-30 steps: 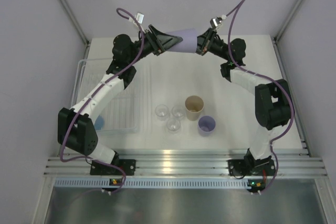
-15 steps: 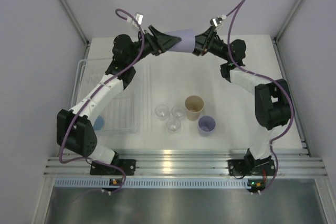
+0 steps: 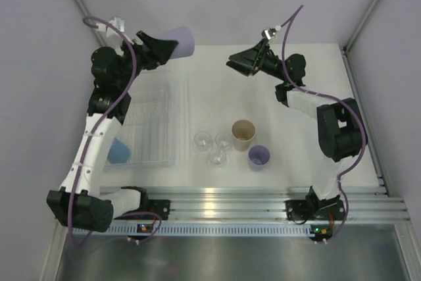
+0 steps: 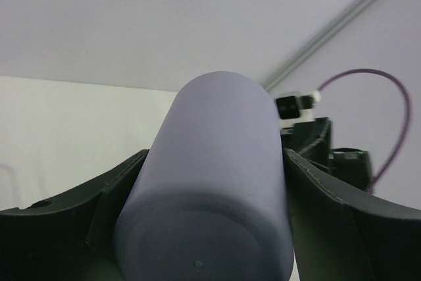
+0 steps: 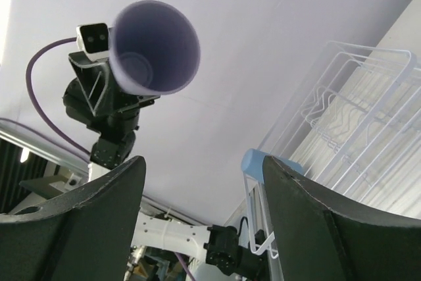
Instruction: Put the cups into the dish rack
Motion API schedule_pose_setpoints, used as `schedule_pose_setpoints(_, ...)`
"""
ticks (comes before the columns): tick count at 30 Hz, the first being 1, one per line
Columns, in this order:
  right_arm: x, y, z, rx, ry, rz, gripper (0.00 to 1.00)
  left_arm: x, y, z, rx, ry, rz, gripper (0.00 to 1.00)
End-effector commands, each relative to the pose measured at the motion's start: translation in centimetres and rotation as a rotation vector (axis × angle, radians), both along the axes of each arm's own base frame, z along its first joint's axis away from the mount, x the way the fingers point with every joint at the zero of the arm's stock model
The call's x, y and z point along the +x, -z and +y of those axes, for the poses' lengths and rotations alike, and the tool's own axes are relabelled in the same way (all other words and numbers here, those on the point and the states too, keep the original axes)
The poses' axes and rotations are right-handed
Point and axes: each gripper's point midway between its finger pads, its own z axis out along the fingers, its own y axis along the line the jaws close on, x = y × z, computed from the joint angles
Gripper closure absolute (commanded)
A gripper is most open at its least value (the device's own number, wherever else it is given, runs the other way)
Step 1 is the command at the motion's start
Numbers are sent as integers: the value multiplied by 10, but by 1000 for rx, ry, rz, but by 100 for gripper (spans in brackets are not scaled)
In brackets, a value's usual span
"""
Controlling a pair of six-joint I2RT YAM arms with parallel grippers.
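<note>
My left gripper is shut on a lavender cup, held on its side in the air above the far end of the dish rack. In the left wrist view the cup fills the gap between both fingers. My right gripper is open and empty, raised at the back centre, and faces that cup. A blue cup lies in the rack's near left corner. On the table stand a beige cup, a second lavender cup and three clear cups.
Grey walls close in the white table at the left, back and right. A metal rail runs along the near edge by the arm bases. In the right wrist view the rack's wire slats and the blue cup show past the fingers.
The right gripper has opened and let go of the lavender cup. The left arm has swung left with the cup, away from the right gripper, to above the rack's far end.
</note>
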Motion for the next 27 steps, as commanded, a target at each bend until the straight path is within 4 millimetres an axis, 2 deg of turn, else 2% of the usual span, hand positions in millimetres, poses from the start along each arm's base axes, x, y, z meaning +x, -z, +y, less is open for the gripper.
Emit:
schedule_pose_setpoints(1,-5,2,5,-31,-4,-76,27,-7,28,57,211,-199,113,100)
schedule_pose_setpoints(2,-5,1,5,-36,-1,-80,27,-6,39,79,255,-265,161,100)
schedule_pose_setpoints(3,-5,2,5,-42,-1,-83,27,-14,63,93,314,-296,276,100)
schedule_pose_setpoints(4,-5,0,4,-43,0,-89,27,-17,77,109,402,-336,313,100)
schedule_pose_setpoints(5,-5,-1,4,-43,-1,-94,27,-19,88,140,464,-453,377,100)
schedule_pose_setpoints(6,-7,-3,5,-43,-2,-103,27,-32,110,153,530,-488,485,100)
schedule_pose_setpoints(8,-7,-2,5,-50,0,-107,26,-44,128,182,642,-580,567,100)
schedule_pose_setpoints(10,-7,-2,4,-59,5,-108,26,-59,144,197,692,-602,627,100)
schedule_pose_setpoints(13,-9,2,3,-80,10,-116,26,-68,163,212,702,-637,687,100)
schedule_pose_setpoints(20,-19,6,-1,-101,22,-141,26,-79,201,235,690,-686,833,100)
schedule_pose_setpoints(27,-25,16,-11,-117,39,-139,25,-84,228,259,689,-749,945,100)
